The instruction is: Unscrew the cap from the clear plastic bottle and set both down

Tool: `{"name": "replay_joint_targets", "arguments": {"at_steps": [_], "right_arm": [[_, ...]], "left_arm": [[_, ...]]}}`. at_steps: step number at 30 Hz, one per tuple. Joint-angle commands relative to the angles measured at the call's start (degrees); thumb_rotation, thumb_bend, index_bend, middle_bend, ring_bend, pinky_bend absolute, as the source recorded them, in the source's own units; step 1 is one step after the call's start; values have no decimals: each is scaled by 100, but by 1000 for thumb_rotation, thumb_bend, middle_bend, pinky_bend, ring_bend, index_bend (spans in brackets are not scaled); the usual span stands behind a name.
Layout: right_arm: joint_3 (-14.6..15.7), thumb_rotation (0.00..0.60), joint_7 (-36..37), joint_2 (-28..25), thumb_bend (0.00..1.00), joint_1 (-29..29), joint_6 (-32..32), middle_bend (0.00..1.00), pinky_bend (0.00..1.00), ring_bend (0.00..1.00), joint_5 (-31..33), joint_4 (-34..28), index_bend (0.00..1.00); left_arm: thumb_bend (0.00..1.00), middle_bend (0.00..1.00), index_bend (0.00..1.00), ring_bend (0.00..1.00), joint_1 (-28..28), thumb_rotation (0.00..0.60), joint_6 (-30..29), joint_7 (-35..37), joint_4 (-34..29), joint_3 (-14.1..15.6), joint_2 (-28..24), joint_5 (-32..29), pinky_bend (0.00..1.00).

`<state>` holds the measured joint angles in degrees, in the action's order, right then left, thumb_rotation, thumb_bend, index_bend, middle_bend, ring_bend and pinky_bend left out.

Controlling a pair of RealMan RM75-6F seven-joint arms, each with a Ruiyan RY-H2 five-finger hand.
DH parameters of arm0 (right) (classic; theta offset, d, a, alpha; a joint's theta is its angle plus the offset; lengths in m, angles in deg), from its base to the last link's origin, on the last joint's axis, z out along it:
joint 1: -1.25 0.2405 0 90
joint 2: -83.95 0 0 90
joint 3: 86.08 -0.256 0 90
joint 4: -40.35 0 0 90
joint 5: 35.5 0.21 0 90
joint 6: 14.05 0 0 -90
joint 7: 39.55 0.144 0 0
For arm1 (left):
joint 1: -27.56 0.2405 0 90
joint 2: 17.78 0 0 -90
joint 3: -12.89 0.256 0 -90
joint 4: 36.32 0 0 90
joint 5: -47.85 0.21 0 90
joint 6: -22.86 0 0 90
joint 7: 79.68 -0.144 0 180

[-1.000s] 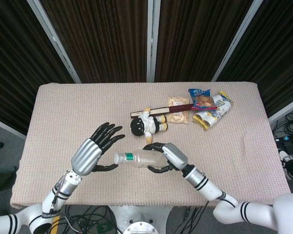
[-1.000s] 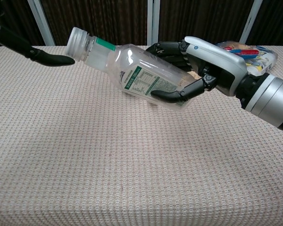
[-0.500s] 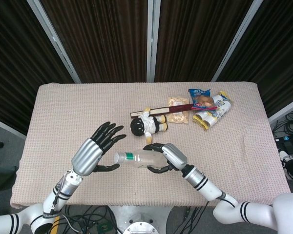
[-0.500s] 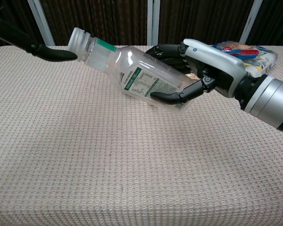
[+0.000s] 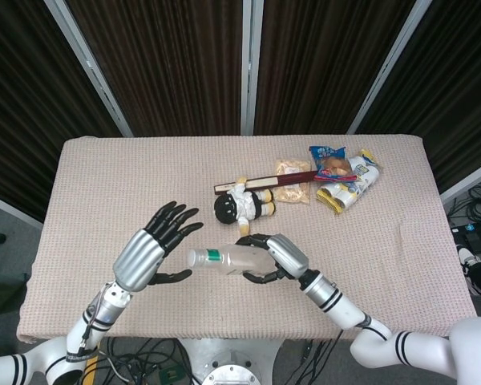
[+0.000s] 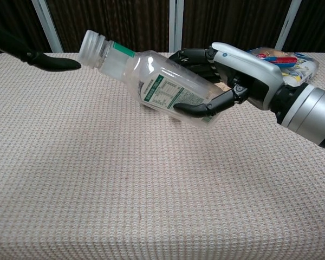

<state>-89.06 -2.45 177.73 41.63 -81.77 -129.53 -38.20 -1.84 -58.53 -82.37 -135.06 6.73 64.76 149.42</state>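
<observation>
Left robot hand (image 5: pixel 148 249) retreated from ribbed clear bottle (image 6: pixel 157 86).

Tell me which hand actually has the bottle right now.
The right hand, wrapped around the clear bottle. The left hand is open by the cap, touching nothing.
</observation>
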Motion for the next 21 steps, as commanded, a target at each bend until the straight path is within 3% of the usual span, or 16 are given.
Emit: {"name": "replay_joint_targets", "arguments": {"at_steps": [1,21], "right_arm": [[32,600,3,-21,525,-22,-20,500,484,354,-20,-20,577],[29,600,-19,42,525,97,185,501,485,353,15,-23,579]], "left_arm": [[111,43,141,17,20,600,-25,-148,54,7,16,9,0],[110,43,141,16,-74,600,-40,91,-191,-2,-59,77,0]]}}
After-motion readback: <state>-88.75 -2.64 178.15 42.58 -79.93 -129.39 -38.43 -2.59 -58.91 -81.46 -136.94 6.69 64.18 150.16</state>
